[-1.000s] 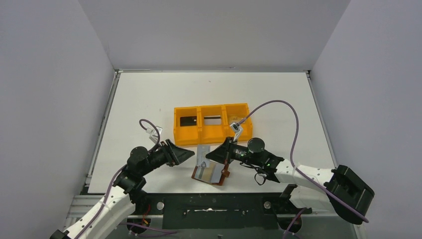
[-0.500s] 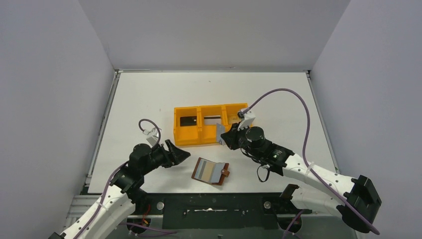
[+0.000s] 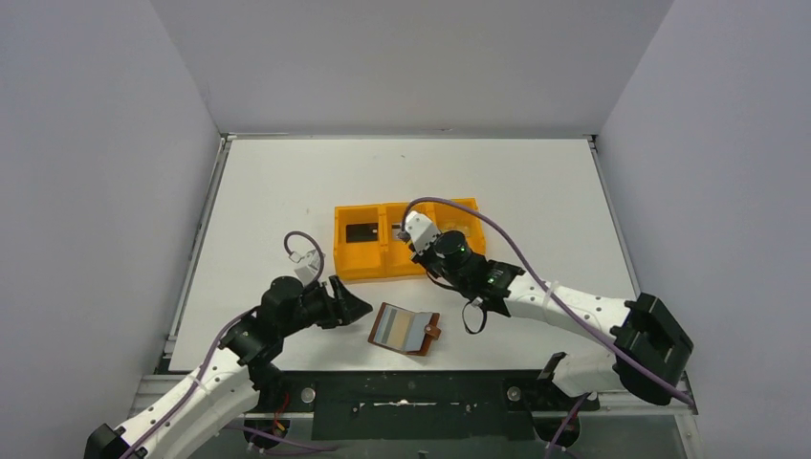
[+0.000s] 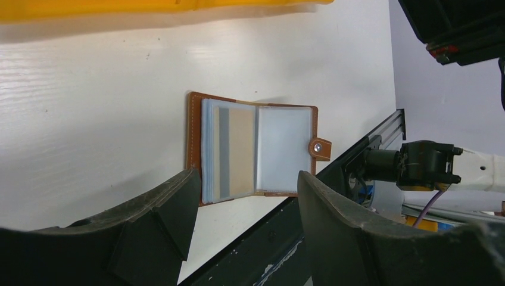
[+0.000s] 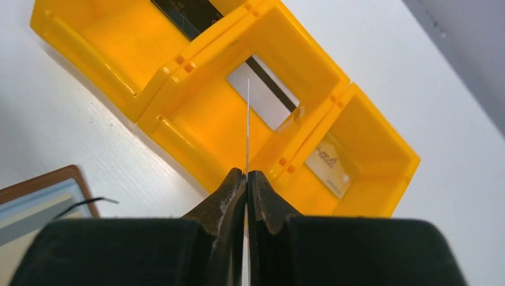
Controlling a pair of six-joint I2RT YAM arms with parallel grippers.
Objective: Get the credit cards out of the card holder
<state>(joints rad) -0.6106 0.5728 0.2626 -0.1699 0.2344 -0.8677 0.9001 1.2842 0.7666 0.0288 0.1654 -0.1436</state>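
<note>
The brown card holder (image 3: 405,330) lies open on the table in front of the orange tray (image 3: 383,260); the left wrist view shows it (image 4: 284,149) with a grey and a tan card (image 4: 241,152) in its left pocket. My right gripper (image 5: 246,173) is shut on a thin pale card (image 5: 248,119), seen edge-on, over the tray's middle compartment (image 5: 205,128). In that compartment lies a silvery grey card (image 5: 262,98). A black card (image 3: 361,232) lies in the left compartment and a tan-gold card (image 5: 326,164) in the right. My left gripper (image 3: 359,306) is open and empty, just left of the holder.
The tray's walls (image 5: 178,137) stand up below the held card. The table's near edge and a black metal rail (image 4: 280,238) run just in front of the holder. A purple cable (image 3: 536,273) loops over my right arm.
My right gripper has lifted the pale card away from the holder and carried it back and a little right over the tray's middle compartment. My left gripper has moved down.
</note>
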